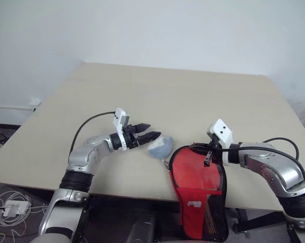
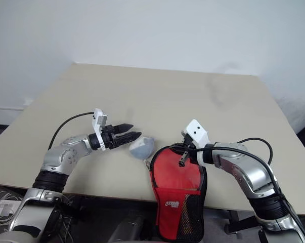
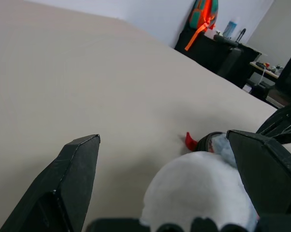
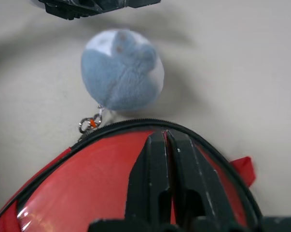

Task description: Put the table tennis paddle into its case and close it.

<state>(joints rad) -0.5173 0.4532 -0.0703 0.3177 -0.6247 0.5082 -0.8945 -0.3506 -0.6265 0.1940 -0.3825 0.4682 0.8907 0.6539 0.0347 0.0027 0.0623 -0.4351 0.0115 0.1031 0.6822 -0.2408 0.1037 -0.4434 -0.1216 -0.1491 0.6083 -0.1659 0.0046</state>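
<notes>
Beige table (image 1: 157, 96) spans scene, white wall behind. Case (image 1: 200, 195), red face up with black mesh pocket, lies at table's near edge, lower part hanging over it. Shiny red surface at case's round end looks like paddle face; cannot tell for sure. Right gripper (image 1: 209, 158) over case's round top edge, fingers pressed together; cannot tell what they pinch. Left gripper (image 1: 151, 131) level, fingers spread, just beside pale blue-white plush wad (image 1: 160, 147), which is clipped to case by small metal clasp (image 4: 89, 123)
</notes>
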